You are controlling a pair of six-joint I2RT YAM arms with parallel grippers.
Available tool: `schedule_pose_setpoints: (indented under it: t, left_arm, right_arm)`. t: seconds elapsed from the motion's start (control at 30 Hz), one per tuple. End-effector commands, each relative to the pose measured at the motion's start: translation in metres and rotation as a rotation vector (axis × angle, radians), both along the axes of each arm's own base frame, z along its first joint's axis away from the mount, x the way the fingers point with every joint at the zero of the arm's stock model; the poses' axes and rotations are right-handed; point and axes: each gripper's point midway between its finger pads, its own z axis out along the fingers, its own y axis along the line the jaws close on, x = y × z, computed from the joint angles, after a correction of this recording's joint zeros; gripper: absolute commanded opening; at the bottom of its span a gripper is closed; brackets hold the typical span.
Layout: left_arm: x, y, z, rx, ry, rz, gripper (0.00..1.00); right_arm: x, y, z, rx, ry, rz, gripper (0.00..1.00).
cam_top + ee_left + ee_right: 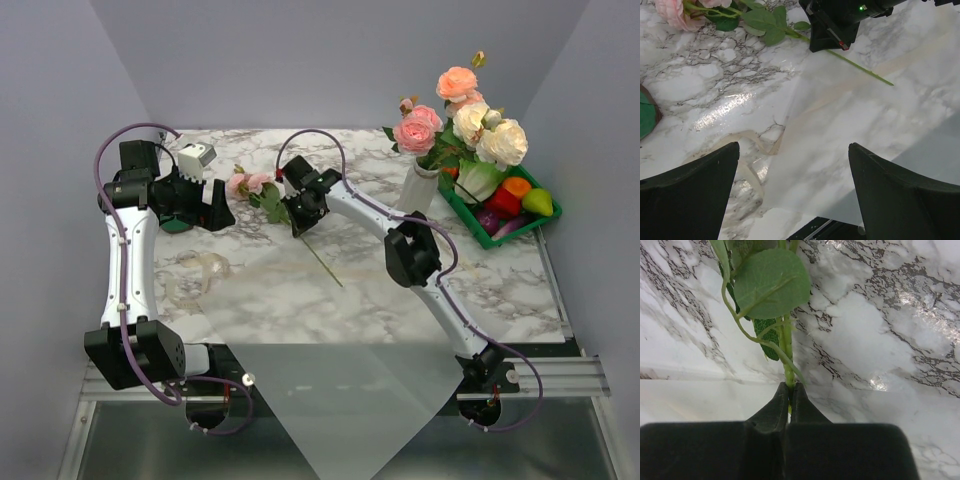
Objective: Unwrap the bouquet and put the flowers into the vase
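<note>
The white ribbed vase (418,188) stands at the back right and holds several pink, peach and cream flowers (463,118). One pink rose (247,183) lies on the marble, its green stem (322,262) running toward the front. My right gripper (303,215) is shut on that stem (786,340) just below a round leaf (772,282); its jaws (790,386) pinch it tight. My left gripper (215,210) hovers open to the left of the rose, nothing between its fingers (695,195). The bouquet is no longer wrapped: its white paper (330,380) lies spread flat.
A loose cream ribbon (205,265) curls on the marble at the paper's left edge. The paper hangs over the table's front edge. A green tray (545,212) of plastic vegetables sits right of the vase, near the right wall.
</note>
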Motion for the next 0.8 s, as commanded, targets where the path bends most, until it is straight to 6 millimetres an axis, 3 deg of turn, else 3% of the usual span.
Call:
schedule_pose_setpoints:
  t: [0.0, 0.1, 0.13, 0.23, 0.27, 0.33, 0.37, 0.47, 0.57, 0.6, 0.63, 0.7, 0.73, 0.77]
  left_arm:
    - [-0.005, 0.001, 0.006, 0.003, -0.024, -0.004, 0.99]
    - [-0.004, 0.003, 0.005, 0.006, -0.022, 0.003, 0.99]
    - [-0.003, 0.003, 0.005, 0.004, -0.020, 0.002, 0.99]
    - [-0.003, 0.003, 0.009, -0.002, -0.021, 0.001, 0.99]
    - [-0.003, 0.002, 0.012, -0.006, -0.027, -0.001, 0.99]
    - [-0.003, 0.002, 0.014, -0.012, -0.028, -0.003, 0.99]
    - [-0.002, 0.002, 0.015, -0.015, -0.029, 0.000, 0.99]
    - [-0.002, 0.001, 0.017, -0.020, -0.034, -0.002, 0.99]
    - [-0.001, 0.001, 0.017, -0.028, -0.032, -0.002, 0.99]
    - [-0.001, 0.000, 0.017, -0.030, -0.033, -0.004, 0.99]
    - [-0.001, 0.000, 0.017, -0.032, -0.032, -0.003, 0.99]
    - [-0.001, 0.000, 0.016, -0.032, -0.030, -0.003, 0.99]
    - [0.000, 0.001, 0.015, -0.029, -0.029, -0.003, 0.99]
    - [0.000, 0.001, 0.014, -0.028, -0.031, -0.003, 0.99]
  right_arm:
    - [-0.001, -0.005, 0.005, -0.022, -0.027, -0.045, 0.01]
    - [0.005, -0.003, 0.045, 0.040, -0.097, -0.062, 0.01]
    - [0.008, 0.000, 0.072, 0.079, -0.140, -0.064, 0.00]
    - [0.015, -0.001, 0.120, 0.141, -0.236, -0.079, 0.01]
    - [0.013, -0.004, 0.155, 0.185, -0.285, -0.081, 0.00]
    - [0.013, -0.007, 0.193, 0.239, -0.364, -0.079, 0.01]
    - [0.009, -0.013, 0.228, 0.283, -0.421, -0.080, 0.01]
    - [0.001, -0.022, 0.276, 0.337, -0.542, -0.057, 0.00]
    - [-0.021, -0.042, 0.340, 0.410, -0.707, -0.051, 0.01]
    - [-0.038, -0.058, 0.382, 0.438, -0.824, -0.051, 0.01]
    - [-0.046, -0.061, 0.388, 0.460, -0.897, -0.054, 0.01]
    - [-0.070, -0.075, 0.420, 0.484, -1.095, -0.032, 0.01]
    - [-0.090, -0.098, 0.446, 0.577, -1.223, -0.071, 0.01]
    - [-0.100, -0.111, 0.458, 0.608, -1.301, -0.091, 0.01]
